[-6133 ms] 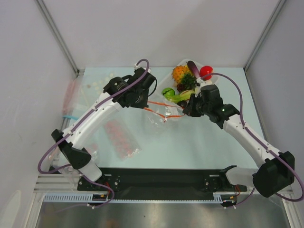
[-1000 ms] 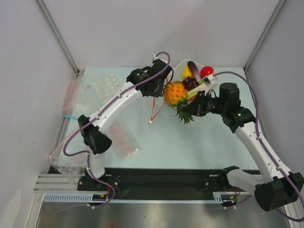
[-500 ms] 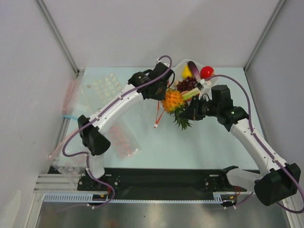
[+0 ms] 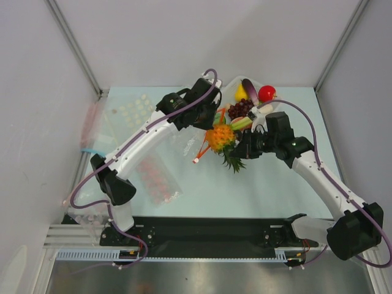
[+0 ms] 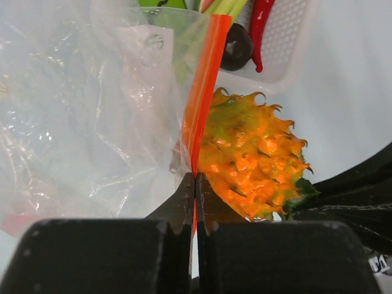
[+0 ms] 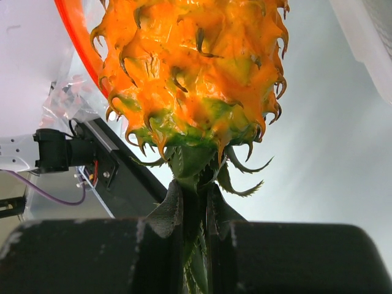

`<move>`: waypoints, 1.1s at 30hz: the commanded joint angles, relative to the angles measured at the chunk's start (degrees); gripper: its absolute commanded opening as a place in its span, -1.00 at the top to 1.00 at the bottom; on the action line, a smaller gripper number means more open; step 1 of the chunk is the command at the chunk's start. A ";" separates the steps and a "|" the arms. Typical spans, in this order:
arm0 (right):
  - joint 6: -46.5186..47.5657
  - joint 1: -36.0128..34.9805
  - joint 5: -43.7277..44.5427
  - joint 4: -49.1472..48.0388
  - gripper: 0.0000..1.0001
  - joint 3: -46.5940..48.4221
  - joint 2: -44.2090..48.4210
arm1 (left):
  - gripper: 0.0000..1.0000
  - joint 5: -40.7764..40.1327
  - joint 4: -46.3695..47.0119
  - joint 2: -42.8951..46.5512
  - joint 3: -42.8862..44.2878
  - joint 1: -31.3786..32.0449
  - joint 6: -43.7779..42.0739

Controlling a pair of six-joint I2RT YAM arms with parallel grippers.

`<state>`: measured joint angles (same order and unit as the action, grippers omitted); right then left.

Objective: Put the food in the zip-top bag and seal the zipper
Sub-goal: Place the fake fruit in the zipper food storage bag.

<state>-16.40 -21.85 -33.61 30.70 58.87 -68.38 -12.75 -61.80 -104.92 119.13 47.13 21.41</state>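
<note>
My right gripper (image 4: 240, 149) is shut on the green crown of the orange pineapple (image 4: 220, 137) and holds it above the table. In the right wrist view (image 6: 195, 197) the pineapple (image 6: 196, 67) points away from the camera. My left gripper (image 4: 206, 120) is shut on the orange-red zipper (image 4: 201, 150) of the clear zip-top bag (image 4: 185, 138). In the left wrist view (image 5: 195, 179) the zipper (image 5: 205, 79) rises from the jaws, the bag (image 5: 92, 116) hangs to its left, and the pineapple (image 5: 251, 159) touches it on the right. The round red fruit (image 4: 266, 93) lies in the basket. I can make out only part of the round green fruit.
A white basket (image 4: 277, 105) at the back right holds a yellow fruit (image 4: 241, 93), grapes (image 4: 240, 109), an eggplant and green stalks; a red chili (image 5: 260, 24) lies at its edge. A packet of pink-red dots (image 4: 156, 177) and a sheet of white dots (image 4: 131, 110) lie on the left.
The right gripper has brought the pineapple down and left, against the bag's mouth. The left gripper has shifted right, still holding the zipper strip.
</note>
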 commanded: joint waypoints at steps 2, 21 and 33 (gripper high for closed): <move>1.81 -1.62 1.17 0.76 1.00 1.33 -0.52 | 0.99 7.02 1.68 2.62 0.75 0.41 -1.46; 3.31 -3.03 1.09 -0.73 1.00 6.52 -2.20 | 1.00 15.92 1.42 2.44 -3.10 3.05 -5.15; 3.83 1.10 -2.08 -1.34 1.00 7.66 -1.67 | 0.99 18.98 3.96 7.01 -8.21 2.96 -5.33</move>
<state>-13.28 -21.91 -33.69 32.67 62.96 -71.79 2.46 -58.39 -101.86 111.09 50.17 17.30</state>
